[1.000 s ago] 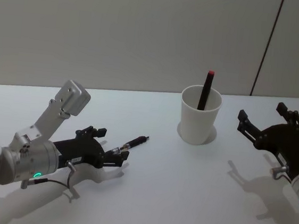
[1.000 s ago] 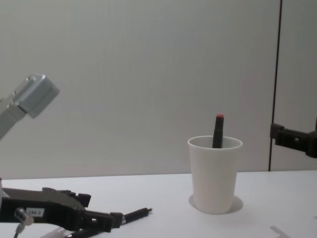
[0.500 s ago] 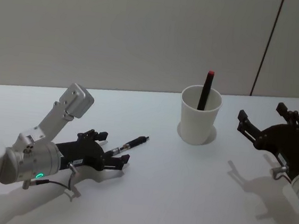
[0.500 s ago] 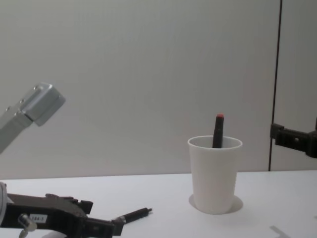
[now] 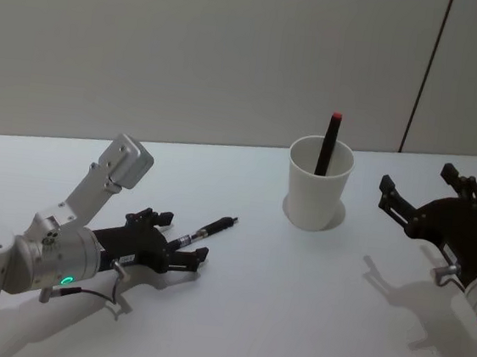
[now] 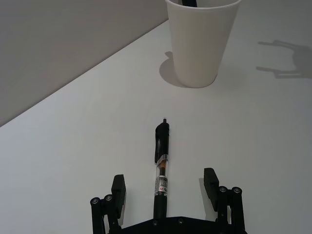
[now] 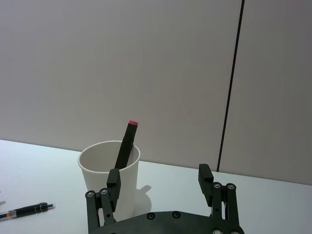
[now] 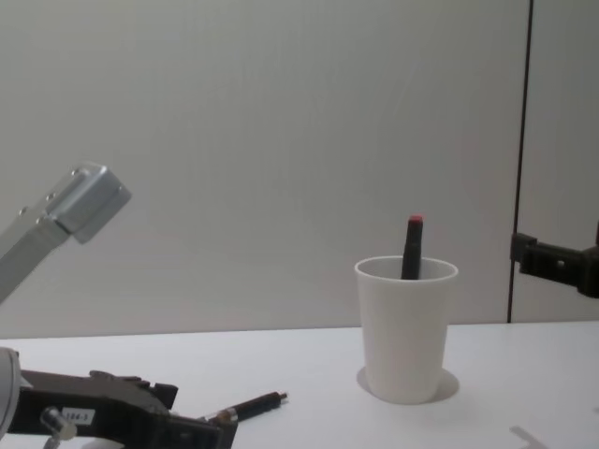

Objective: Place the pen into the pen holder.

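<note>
**Pen grasp pending**

At the pen holder's [image 5: 318, 185] 3 o'clock the right gripper [image 5: 417, 180] is parked open. At its 8 o'clock the open left gripper [image 6: 165, 180] is set astride the flat-lying pen [image 6: 161, 156]; closure is called for next.

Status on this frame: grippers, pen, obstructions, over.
Left gripper jaws open, straddling pen flat on table, no grip yet. Right gripper open, parked right of pen holder. Red-tipped pen already inside holder.
</note>
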